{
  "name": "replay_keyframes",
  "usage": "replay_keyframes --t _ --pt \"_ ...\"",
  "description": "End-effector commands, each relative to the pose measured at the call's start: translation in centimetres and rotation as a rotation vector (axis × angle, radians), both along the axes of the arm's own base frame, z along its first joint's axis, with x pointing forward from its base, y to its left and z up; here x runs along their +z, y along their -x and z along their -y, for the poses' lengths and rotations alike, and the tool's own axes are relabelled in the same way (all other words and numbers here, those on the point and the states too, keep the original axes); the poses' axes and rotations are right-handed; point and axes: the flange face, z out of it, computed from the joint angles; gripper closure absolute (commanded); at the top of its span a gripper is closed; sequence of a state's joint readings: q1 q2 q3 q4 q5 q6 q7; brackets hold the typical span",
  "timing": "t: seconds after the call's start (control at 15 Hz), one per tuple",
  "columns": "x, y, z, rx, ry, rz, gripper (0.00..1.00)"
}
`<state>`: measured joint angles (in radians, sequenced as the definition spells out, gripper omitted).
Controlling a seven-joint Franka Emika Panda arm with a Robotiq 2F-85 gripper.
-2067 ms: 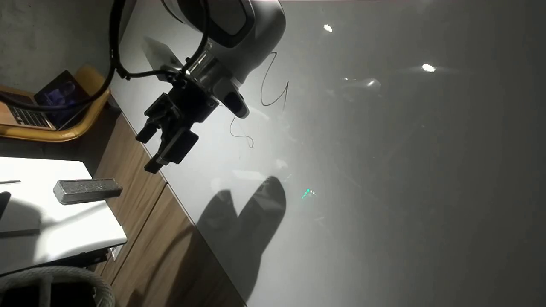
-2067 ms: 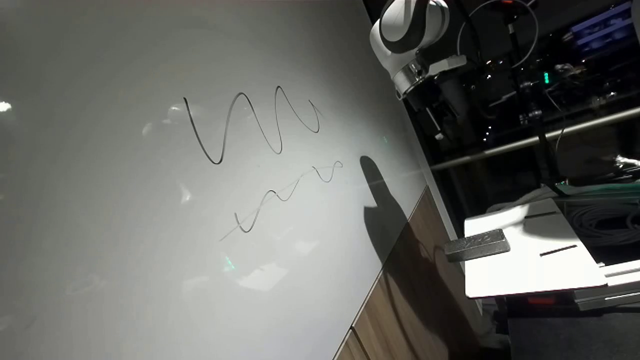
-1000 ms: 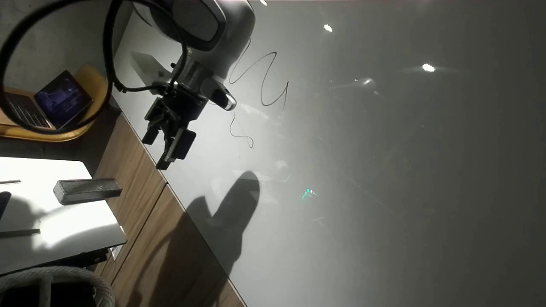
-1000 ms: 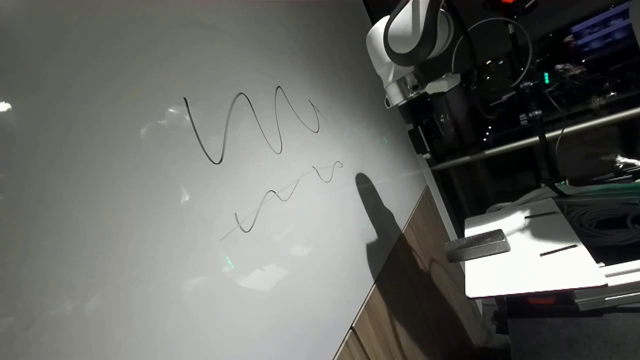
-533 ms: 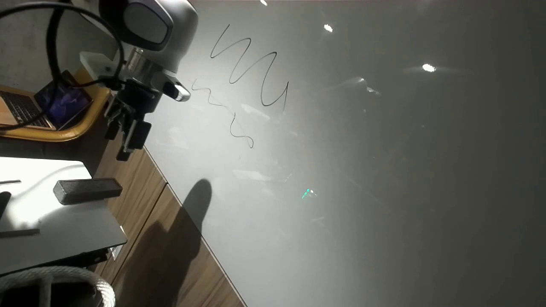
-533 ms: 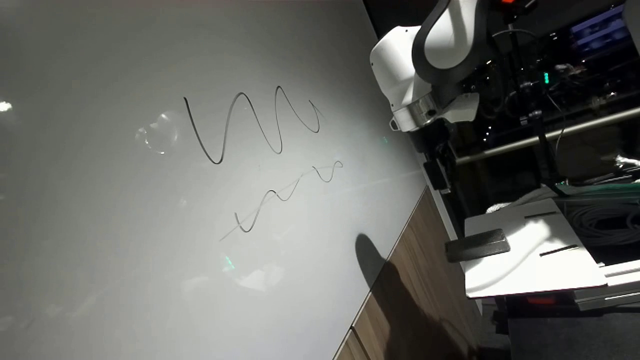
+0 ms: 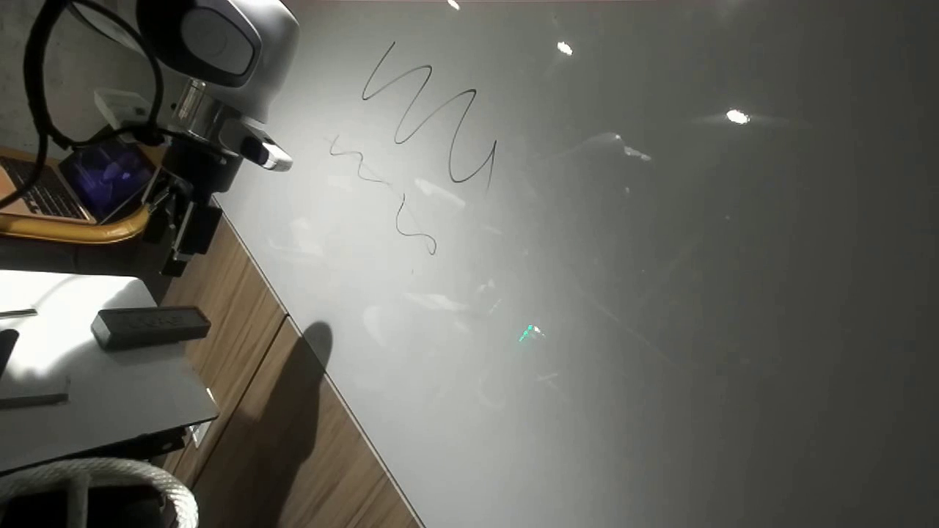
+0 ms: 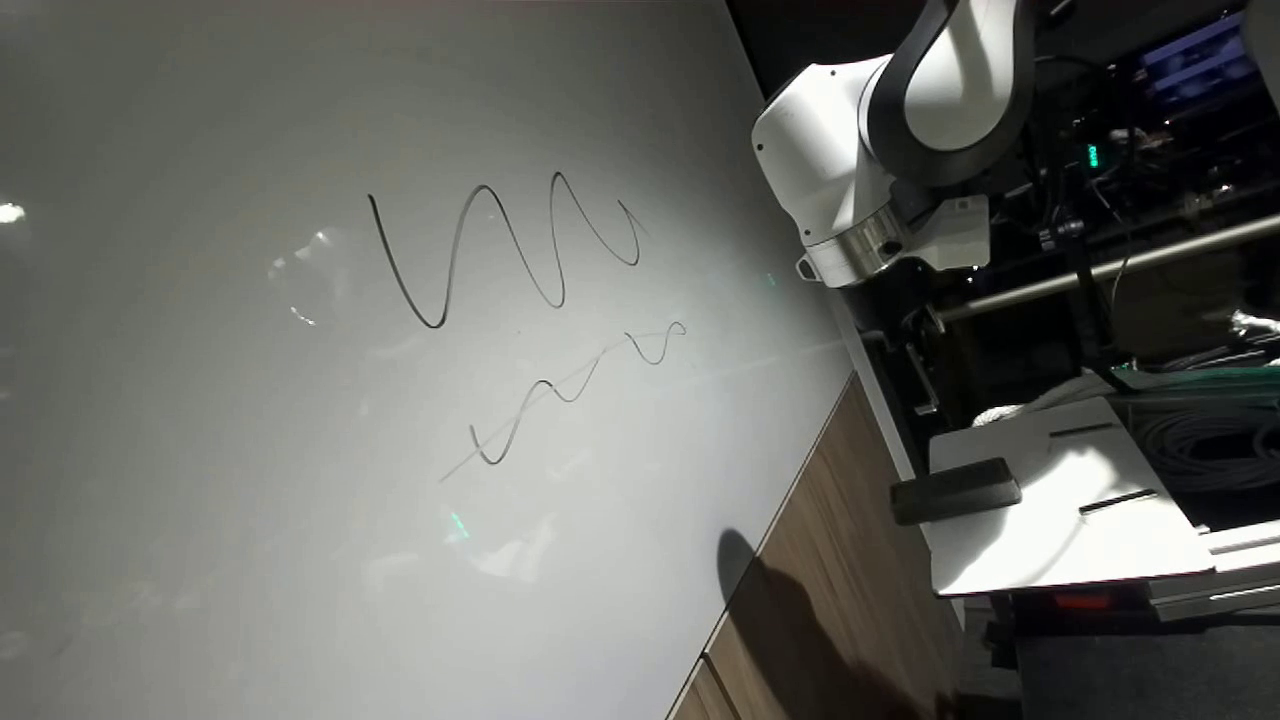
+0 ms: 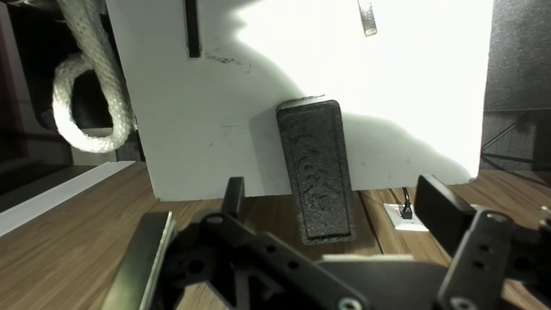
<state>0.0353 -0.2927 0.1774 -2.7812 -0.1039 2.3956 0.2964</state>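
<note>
Gripper (image 9: 333,198) spread wide, holding nothing, apart from block (image 9: 316,168). Block lies on shelf (image 9: 417,77), near end overhanging edge (no support there). Off-centre closing could knock block off; dipping too low could ram shelf. Shadow (image 9: 387,155) about block may spoil alignment.

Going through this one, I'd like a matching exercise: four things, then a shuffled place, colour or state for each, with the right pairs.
1. Gripper
2. Dark block
3. Rope
4. Laptop

A. Bluish screen
B. Jutting past the edge of the white platform
C. White, bent into a loop
D. Open, holding nothing

Pairs: 1-D, 2-B, 3-C, 4-A
</note>
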Motion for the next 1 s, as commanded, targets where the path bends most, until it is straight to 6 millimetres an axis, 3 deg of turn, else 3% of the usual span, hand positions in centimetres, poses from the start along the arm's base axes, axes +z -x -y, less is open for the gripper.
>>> replay_keyframes --t 0.0,0.6,0.93 --pt "0.0 0.0 0.0 0.0 0.0 0.0 0.0" --pt "-0.1 -0.2 -0.1 0.023 0.039 0.025 0.0" --pt "-1.4 -0.4 0.3 0.043 0.073 0.023 0.0"
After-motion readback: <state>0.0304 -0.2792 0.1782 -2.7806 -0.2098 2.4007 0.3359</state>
